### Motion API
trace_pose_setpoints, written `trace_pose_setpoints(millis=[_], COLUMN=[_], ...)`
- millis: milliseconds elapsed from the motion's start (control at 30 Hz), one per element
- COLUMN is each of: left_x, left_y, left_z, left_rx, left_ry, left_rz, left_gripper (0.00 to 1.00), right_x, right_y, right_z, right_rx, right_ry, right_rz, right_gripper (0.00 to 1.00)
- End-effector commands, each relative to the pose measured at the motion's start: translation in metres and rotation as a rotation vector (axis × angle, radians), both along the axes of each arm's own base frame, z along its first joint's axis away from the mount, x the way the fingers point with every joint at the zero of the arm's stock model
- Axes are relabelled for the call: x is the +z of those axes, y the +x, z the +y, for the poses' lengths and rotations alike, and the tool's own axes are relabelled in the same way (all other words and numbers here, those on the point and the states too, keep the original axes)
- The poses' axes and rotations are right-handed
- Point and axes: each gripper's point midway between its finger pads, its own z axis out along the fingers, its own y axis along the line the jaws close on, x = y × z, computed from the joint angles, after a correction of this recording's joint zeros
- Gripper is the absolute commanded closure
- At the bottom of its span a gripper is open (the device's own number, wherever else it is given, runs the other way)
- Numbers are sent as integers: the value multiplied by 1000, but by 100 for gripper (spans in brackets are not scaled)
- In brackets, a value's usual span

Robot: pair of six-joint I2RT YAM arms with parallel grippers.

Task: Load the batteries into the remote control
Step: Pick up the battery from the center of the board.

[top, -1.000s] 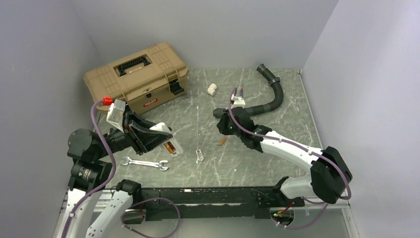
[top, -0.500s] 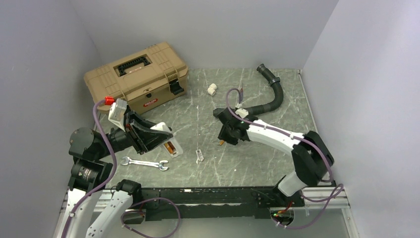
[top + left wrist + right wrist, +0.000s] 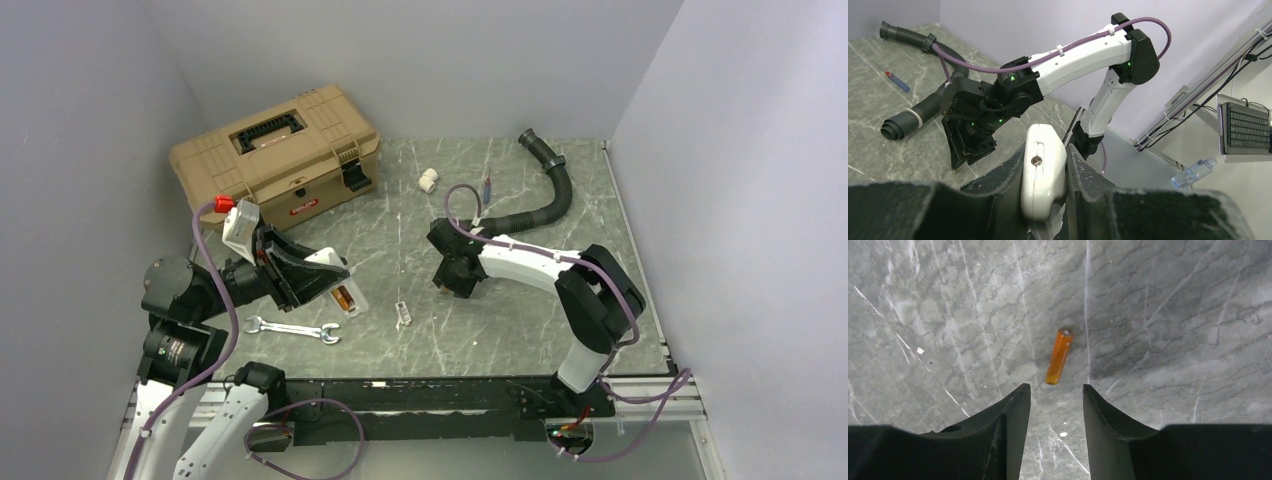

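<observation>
One battery [image 3: 1058, 356] is being hovered over by the spread right gripper [image 3: 1055, 390] — a skewed close could flick it away — with the remote control [image 3: 1042, 192] pinched in the left gripper [image 3: 1045, 159].

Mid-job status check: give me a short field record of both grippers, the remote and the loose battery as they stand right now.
left gripper: shut on the remote control
remote control: held tilted, open back towards the top camera; something orange sits in the recess, likely a cell
right gripper: open, empty, pointing down at the table
loose battery: lying flat on the table just beyond the right fingertips, not between them
nearby: wrench beside the left arm; small white piece between the arms
</observation>
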Motion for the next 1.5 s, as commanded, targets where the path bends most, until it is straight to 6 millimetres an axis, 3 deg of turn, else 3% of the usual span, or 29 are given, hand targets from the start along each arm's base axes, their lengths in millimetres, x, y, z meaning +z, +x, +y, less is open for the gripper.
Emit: trace_pose_setpoints(millis=[0,700,1067,1200,1267,1333,1467], left_x=[18,17,16,15,15,14,12], left_y=[-6,-5,-4,-3,-3,0,7], left_z=[4,5,5,5,5,6,5], left_rx=[21,31,34,35,37,49,64], left_ry=[-9,0,2,3,3,2,1], left_rz=[-81,-81,-78,-75,-72,-65,-36], left_gripper=[98,98,98,97,97,98,98], right_x=[5,-12,-18,-20,-18,-12,18], right_y=[12,22,25,23,23,26,35], right_z=[5,-19,-21,-24,-27,-28,-24], right_rx=[-39,-58,-43,-17,-1,32,142], right_ry=[-5,-145,-158,-178,-188,-189,-127], right_rz=[-16,-7,7,14,6,-23,-168], right_gripper=[56,68,82,93,100,100,100])
